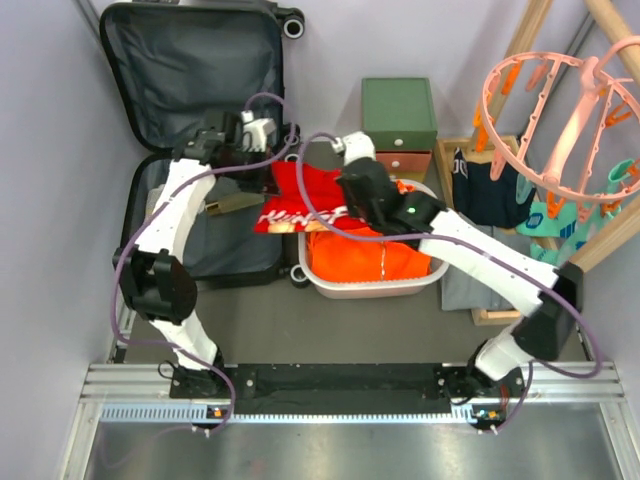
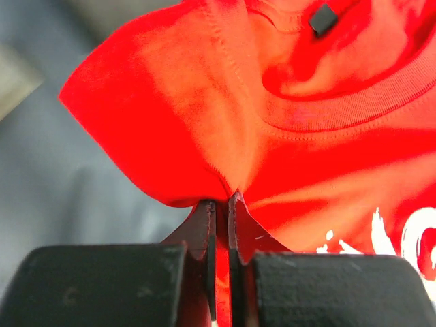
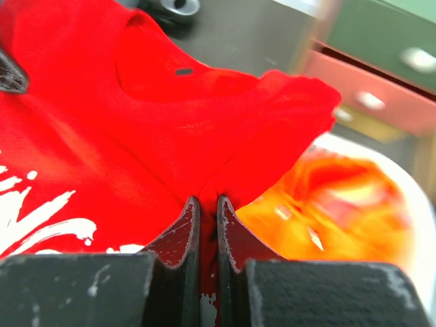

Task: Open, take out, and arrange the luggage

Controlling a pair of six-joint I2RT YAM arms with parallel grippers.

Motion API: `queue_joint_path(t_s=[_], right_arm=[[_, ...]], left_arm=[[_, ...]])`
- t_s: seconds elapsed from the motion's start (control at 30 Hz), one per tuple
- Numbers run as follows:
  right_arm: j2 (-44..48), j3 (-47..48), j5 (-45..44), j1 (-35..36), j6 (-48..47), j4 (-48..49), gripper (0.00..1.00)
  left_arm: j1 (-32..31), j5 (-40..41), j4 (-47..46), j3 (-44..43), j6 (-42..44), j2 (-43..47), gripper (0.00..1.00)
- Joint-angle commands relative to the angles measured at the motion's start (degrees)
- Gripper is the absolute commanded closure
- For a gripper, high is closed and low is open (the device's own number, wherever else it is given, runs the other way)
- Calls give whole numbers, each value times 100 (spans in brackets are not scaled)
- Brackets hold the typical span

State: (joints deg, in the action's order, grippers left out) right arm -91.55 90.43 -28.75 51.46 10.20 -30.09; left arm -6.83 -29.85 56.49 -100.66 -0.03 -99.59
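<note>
While the luggage (image 1: 190, 60) lies open in the table's far left corner, its dark grey lining showing in the far half, both arms hold a red T-shirt (image 1: 300, 200) spread between the suitcase's right rim and the white laundry basket (image 1: 365, 290). The left gripper (image 2: 221, 208) is pinched narrow on one shoulder of the shirt, and the right gripper (image 3: 208, 208) is clamped likewise on the other, beside the orange clothes (image 1: 370, 262) in the basket. A green drawer box (image 1: 398, 110) stands just behind the basket.
</note>
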Motion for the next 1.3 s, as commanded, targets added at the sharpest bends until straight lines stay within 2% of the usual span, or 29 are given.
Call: queue_joint_path(t_s=[0.0, 0.1, 0.13, 0.3, 0.53, 0.77, 0.83, 0.87, 0.9, 0.93, 0.97, 1.0, 1.07, 1.1, 1.17, 1.23, 1.27], right_arm=[[980, -876, -666, -311, 184, -419, 100], [1402, -1685, -684, -733, 474, -507, 100], [1481, -2096, -641, -830, 622, -490, 100], [1570, -2873, -482, -1287, 1001, -541, 100], [1307, -3110, -597, -1411, 1301, -798, 100], [894, -3164, -394, -1753, 1204, -332, 100], [753, -3024, -456, -1754, 1221, -366, 88], [639, -2962, -491, -1754, 1239, -488, 77], [595, -2900, -569, -1754, 1257, -585, 74], [577, -2778, -622, -1754, 1283, -664, 71], [568, -2733, -649, -1762, 1292, -822, 63], [629, -2681, -727, -1754, 1301, -902, 60], [752, -2531, -772, -1745, 1309, -1042, 53], [935, -2487, -807, -1727, 1301, -1121, 52], [1094, -2364, -851, -1684, 1213, -1157, 50], [1253, -2197, -930, -1543, 1090, -1184, 49], [1253, -2136, -939, -1499, 1055, -1192, 50]], left_arm=[[-913, 92, -532, -7, -383, -68, 100], [-1494, 426, -1093, 353, -524, -236, 100], [-1645, 758, -1253, 563, -533, -262, 100], [-2365, 1393, -1781, 978, -392, -534, 100], [-2507, 2034, -1457, 1031, -515, -764, 100], [-2499, 3186, -1799, 1558, -357, -114, 100], [-2499, 3248, -1773, 1620, -279, -148, 100], [-2490, 3144, -1729, 1620, -243, -174, 100], [-2490, 3012, -1686, 1611, -199, -209, 100], [-2499, 2541, -1563, 1559, -147, -279, 98], [-2507, 2432, -1510, 1515, -129, -289, 93], [-2499, 2405, -1492, 1471, -120, -315, 82], [-2507, 2571, -1457, 1322, -32, -298, 76], [-2507, 2650, -1439, 1251, -41, -289, 69], [-2490, 2852, -1273, 988, 187, -219, 62], [-2499, 2932, -1141, 682, 293, -140, 48], [-2490, 3115, -1071, 593, 319, -70, 45]])
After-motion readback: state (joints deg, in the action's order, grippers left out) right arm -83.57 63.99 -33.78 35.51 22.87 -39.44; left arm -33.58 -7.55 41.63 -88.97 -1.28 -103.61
